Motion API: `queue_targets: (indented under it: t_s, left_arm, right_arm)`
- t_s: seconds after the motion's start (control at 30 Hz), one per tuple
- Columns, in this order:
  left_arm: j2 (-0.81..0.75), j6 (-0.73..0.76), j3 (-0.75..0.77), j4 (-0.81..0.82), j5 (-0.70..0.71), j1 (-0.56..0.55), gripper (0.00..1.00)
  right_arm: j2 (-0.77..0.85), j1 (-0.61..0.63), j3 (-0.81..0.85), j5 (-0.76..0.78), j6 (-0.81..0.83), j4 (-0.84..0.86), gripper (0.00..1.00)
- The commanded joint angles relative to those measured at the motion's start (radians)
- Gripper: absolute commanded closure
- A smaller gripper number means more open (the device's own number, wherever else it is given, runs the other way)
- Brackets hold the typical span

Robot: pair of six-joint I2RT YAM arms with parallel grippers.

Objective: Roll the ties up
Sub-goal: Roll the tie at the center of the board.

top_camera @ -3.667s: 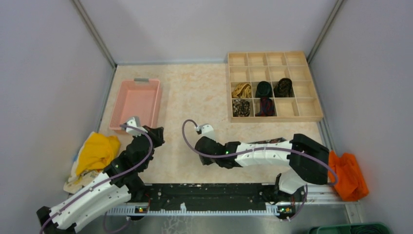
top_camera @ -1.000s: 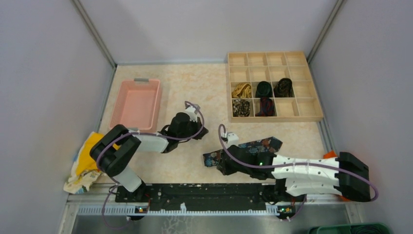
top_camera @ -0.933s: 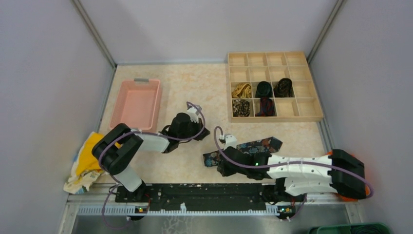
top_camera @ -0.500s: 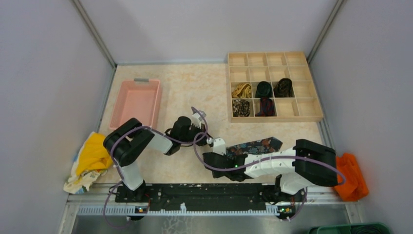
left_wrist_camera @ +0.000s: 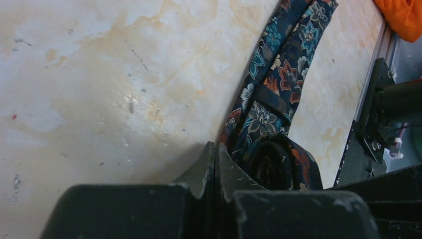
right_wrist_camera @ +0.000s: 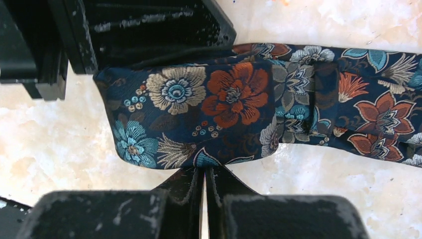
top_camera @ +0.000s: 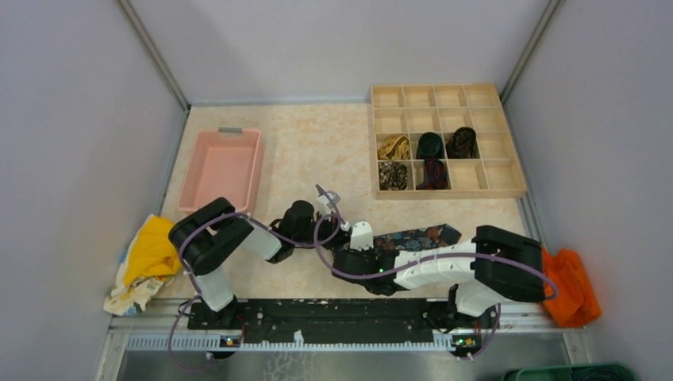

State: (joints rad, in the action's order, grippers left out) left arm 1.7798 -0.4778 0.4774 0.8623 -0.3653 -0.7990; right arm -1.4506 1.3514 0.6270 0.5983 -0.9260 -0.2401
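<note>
A dark blue floral tie (top_camera: 421,236) lies flat on the table in front of the wooden tray; its left end is rolled into a small coil (left_wrist_camera: 272,167) (right_wrist_camera: 189,114). My left gripper (top_camera: 340,232) (left_wrist_camera: 215,148) is shut, its tips against the coil's side at the tie's edge. My right gripper (top_camera: 349,244) (right_wrist_camera: 204,170) is shut with its tips on the near edge of the coil. Several rolled ties sit in the tray: gold (top_camera: 393,147), black-green (top_camera: 430,144), dark (top_camera: 463,143), paisley (top_camera: 392,175), red-black (top_camera: 432,173).
The wooden grid tray (top_camera: 520,190) stands at the back right. A pink bin (top_camera: 222,167) is at the back left. A yellow cloth (top_camera: 155,250) lies at the left edge and an orange cloth (top_camera: 567,286) at the right edge.
My left gripper has moved right to the tie's left end. My right gripper has shut close to it. The end is now rolled over.
</note>
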Motion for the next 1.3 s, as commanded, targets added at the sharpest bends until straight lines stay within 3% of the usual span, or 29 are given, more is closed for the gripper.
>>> queue_targets:
  t_s: [0.0, 0.23, 0.43, 0.53, 0.9, 1.27]
  left_arm:
    - [0.015, -0.003, -0.034, -0.035, 0.021, -0.023, 1.0]
    - [0.004, 0.006, -0.022, -0.101, 0.091, -0.023, 1.0]
    - [-0.016, 0.005, -0.008, -0.161, 0.128, -0.022, 1.0]
    - [-0.024, -0.011, -0.02, -0.157, 0.106, -0.022, 1.0]
    - [-0.137, -0.051, -0.128, -0.119, 0.069, -0.031, 1.0]
    - [-0.123, -0.055, -0.132, -0.093, 0.05, -0.031, 1.0]
  right_arm:
    - [-0.036, 0.005, 0.013, 0.035, 0.02, -0.085, 1.0]
    - [0.023, 0.006, -0.032, 0.014, -0.105, -0.216, 1.0]
    - [0.15, 0.002, -0.085, 0.024, -0.393, -0.504, 1.0]
    - [0.168, -0.043, -0.085, 0.03, -0.451, -0.602, 1.0]
    - [0.079, -0.328, -0.038, -0.01, -0.328, -0.64, 1.0]
    - [-0.072, -0.548, 0.065, -0.044, -0.061, -0.432, 1.0]
